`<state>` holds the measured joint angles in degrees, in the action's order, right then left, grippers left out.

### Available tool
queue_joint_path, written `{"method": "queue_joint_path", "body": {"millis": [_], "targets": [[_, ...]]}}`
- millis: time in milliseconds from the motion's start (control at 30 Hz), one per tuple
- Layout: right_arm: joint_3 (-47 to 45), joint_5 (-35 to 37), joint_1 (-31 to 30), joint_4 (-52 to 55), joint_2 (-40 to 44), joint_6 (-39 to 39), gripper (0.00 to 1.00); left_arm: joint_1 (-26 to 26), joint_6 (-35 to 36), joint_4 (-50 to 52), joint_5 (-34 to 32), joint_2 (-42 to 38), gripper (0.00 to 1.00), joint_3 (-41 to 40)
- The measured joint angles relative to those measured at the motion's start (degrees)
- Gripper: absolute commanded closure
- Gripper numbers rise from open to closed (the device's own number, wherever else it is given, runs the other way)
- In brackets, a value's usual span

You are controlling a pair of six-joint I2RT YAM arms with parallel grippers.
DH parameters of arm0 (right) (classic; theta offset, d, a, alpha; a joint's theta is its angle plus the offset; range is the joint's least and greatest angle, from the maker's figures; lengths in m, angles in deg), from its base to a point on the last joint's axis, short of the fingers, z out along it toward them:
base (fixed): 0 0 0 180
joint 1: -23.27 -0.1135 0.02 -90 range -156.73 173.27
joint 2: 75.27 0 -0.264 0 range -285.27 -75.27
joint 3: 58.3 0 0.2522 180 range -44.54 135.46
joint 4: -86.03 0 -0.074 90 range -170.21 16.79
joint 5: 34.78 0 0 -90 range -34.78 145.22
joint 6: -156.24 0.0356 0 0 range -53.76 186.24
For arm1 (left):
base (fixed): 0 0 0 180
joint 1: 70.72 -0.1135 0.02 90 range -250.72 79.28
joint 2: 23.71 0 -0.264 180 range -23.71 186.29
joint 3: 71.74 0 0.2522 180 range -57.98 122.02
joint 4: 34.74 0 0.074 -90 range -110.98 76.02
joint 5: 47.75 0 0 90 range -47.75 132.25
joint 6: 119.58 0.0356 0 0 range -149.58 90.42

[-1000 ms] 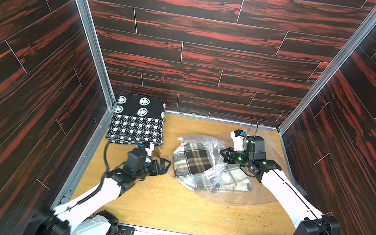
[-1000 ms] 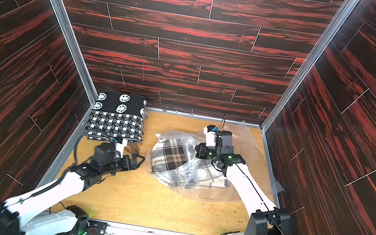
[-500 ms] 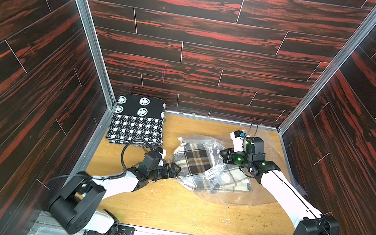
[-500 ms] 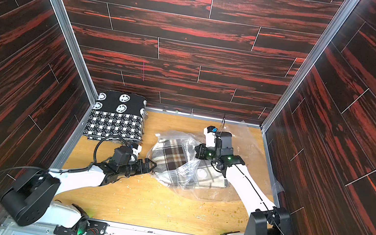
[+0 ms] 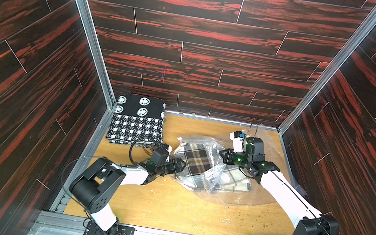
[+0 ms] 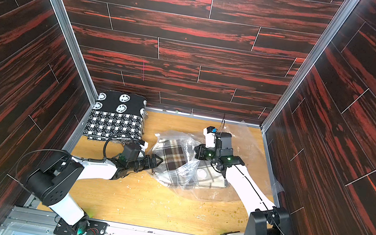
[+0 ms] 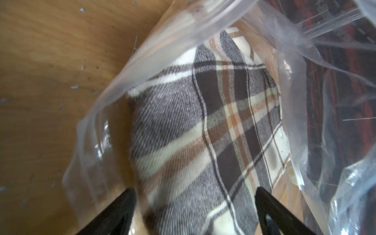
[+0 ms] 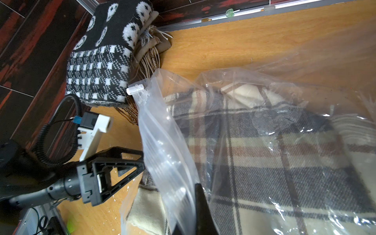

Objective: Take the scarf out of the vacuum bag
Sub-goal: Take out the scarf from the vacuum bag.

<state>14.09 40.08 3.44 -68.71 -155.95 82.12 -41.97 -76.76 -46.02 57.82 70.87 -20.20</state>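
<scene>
The scarf (image 5: 196, 159) (image 6: 172, 159), brown, grey and cream plaid, lies inside the clear vacuum bag (image 5: 233, 198) (image 6: 195, 191) in mid-table; its white valve disc (image 5: 224, 177) faces up. My left gripper (image 5: 180, 166) (image 6: 157, 161) is open at the bag's mouth. In the left wrist view its black fingers (image 7: 126, 201) stand either side of the scarf's (image 7: 203, 132) near end, left gripper (image 7: 194, 191) not closed on it. My right gripper (image 5: 223, 155) (image 8: 189, 189) is shut on the bag's upper film (image 8: 162, 130), holding it raised off the scarf (image 8: 264, 152).
A folded black-and-white knit cloth (image 5: 137, 122) (image 8: 101, 61) with smiley faces and tan fringe lies in the back left corner, close behind the left arm. Dark wood-pattern walls (image 5: 21, 69) enclose the table on three sides. Small crumbs dot the wooden tabletop (image 5: 178, 212).
My left arm has reached rightwards from beside the knit cloth to the bag's mouth, and its jaws now straddle the scarf's end. The right gripper has kept its hold on the film.
</scene>
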Motion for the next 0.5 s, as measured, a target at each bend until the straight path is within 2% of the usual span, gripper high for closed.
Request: {"method": "queue_joint_path", "body": {"millis": [200, 500], "targets": [[0.0, -0.7, 0.0, 0.0, 0.0, 0.0, 1.0, 1.6, 1.8, 2.6, -2.8, 1.0, 0.07, 0.9], [0.0, -1.0, 0.0, -0.2, 0.0, 0.2, 1.0, 3.0, 2.4, 3.3, -3.1, 4.3, 0.07, 4.0]]}}
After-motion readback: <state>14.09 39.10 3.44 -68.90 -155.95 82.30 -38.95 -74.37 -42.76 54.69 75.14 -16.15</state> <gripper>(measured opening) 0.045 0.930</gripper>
